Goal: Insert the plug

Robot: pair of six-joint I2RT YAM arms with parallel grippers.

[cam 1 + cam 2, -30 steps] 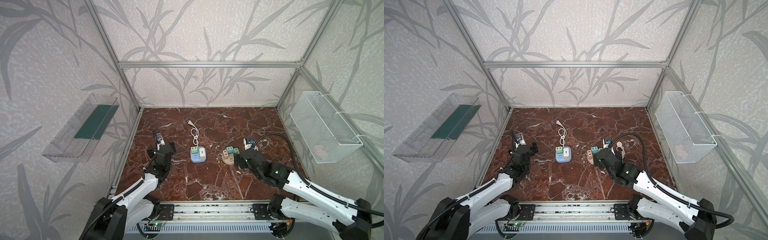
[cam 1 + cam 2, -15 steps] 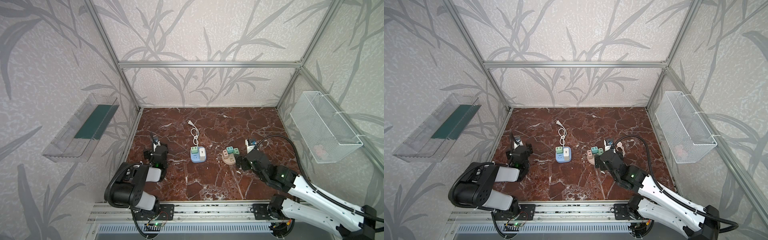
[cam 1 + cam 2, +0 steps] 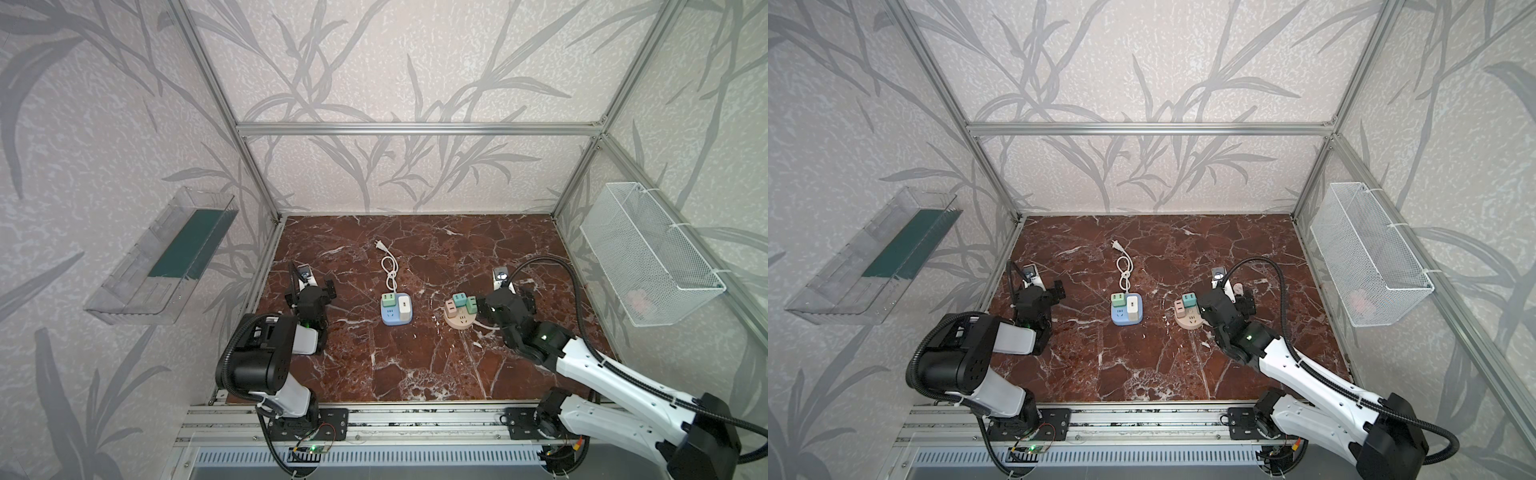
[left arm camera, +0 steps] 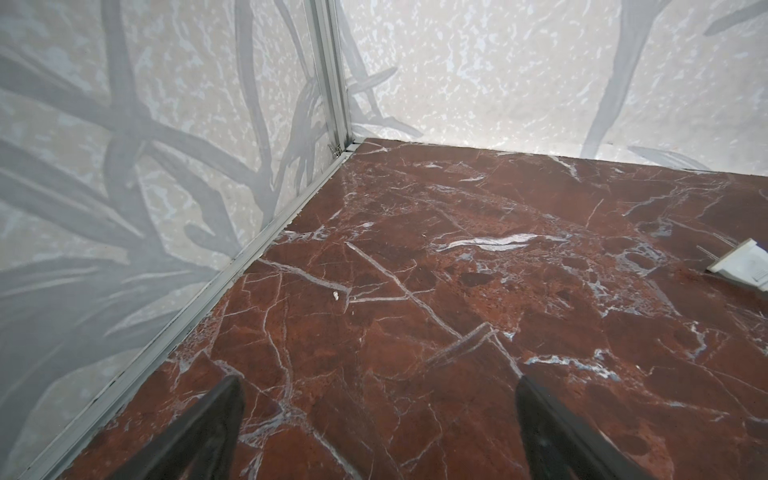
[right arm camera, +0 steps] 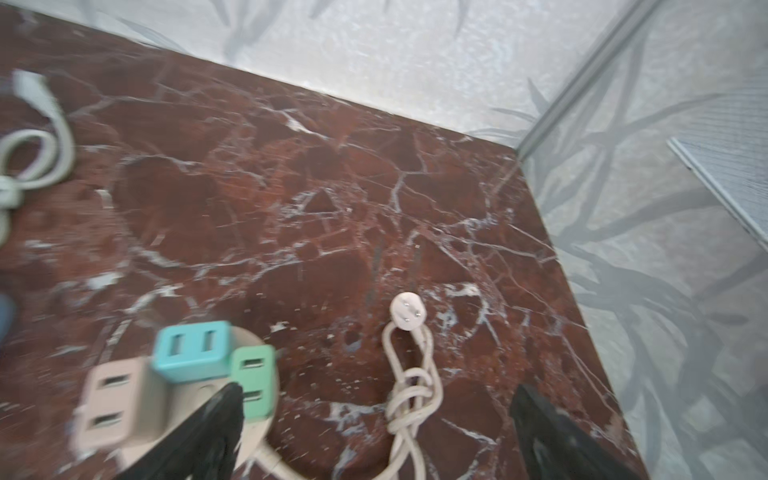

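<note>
A blue socket block (image 3: 396, 315) with a green and a white adapter lies mid-floor. Its white cord (image 3: 389, 272) ends in a white plug (image 3: 379, 245) lying loose behind it. To the right lies a round beige socket (image 3: 460, 321) carrying teal, green and pink adapters. Its knotted beige cord (image 5: 409, 390) ends in a round beige plug (image 5: 407, 312), loose on the floor. My right gripper (image 3: 505, 297) (image 5: 376, 395) is open and straddles that cord, with one finger over the beige socket. My left gripper (image 3: 318, 287) (image 4: 378, 382) is open and empty over bare floor by the left wall.
A wire basket (image 3: 648, 253) hangs on the right wall and a clear shelf (image 3: 166, 257) on the left wall. Aluminium frame posts (image 4: 332, 75) mark the corners. My folded left arm (image 3: 266, 353) fills the front left corner.
My left arm has folded up, elbow raised, drawing its gripper slightly left. My right gripper has shifted a little toward the back, beside the beige socket. Both stayed open.
</note>
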